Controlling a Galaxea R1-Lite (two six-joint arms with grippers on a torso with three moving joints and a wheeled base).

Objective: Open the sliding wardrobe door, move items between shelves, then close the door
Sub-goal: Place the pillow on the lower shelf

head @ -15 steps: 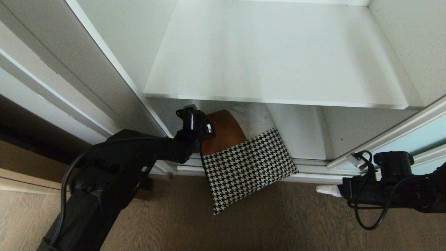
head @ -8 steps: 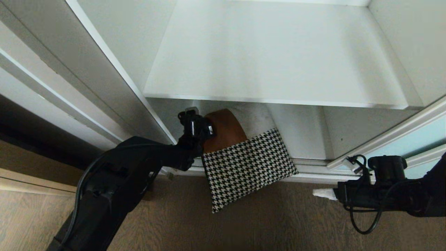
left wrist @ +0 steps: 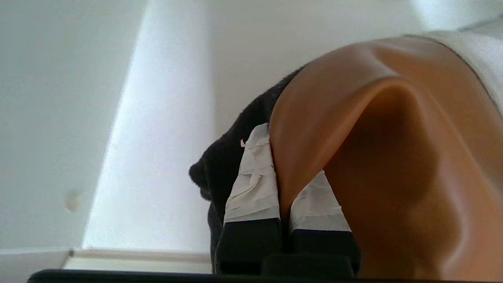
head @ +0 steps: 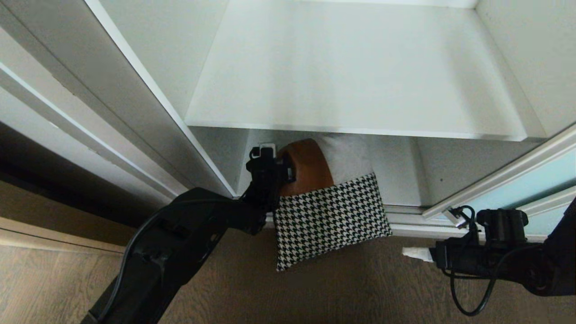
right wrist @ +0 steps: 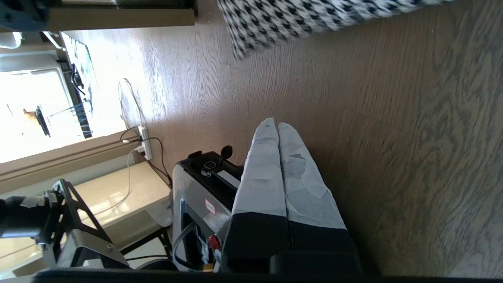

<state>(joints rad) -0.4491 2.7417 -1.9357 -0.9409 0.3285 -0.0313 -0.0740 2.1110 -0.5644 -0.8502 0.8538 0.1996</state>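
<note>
Fingers (left wrist: pixel 251 184) of the left gripper (head: pixel 270 163) are pressed together on a pinched fold of the cushion (head: pixel 330 211), clamping the brown leather corner with the black underside bunched behind it. We read the cushion as soft and light: the leather buckles into a ridge at the pinch, and the rest hangs limp from that single corner. We judge the leather smooth and liable to slip, so the hold is best kept deep on the fold, where leather and backing are caught together, and not on the thin edge. We expect a corner grip to let the cushion swing and sag, so the free corner needs clearance when it passes a shelf edge. The cushion sits in the lower compartment, just under the front edge of the upper shelf (head: pixel 360 76), and it overhangs the bottom track and the wood floor (head: pixel 360 292). Its diagonal is the long axis as held; it runs from the gripped leather corner near the shelf down to the houndstooth corner, which points at the floor. The right gripper (right wrist: pixel 279 129) is closed on nothing and parked low over the floor, beside the door (head: pixel 540 180), which stands slid aside at the right.
</note>
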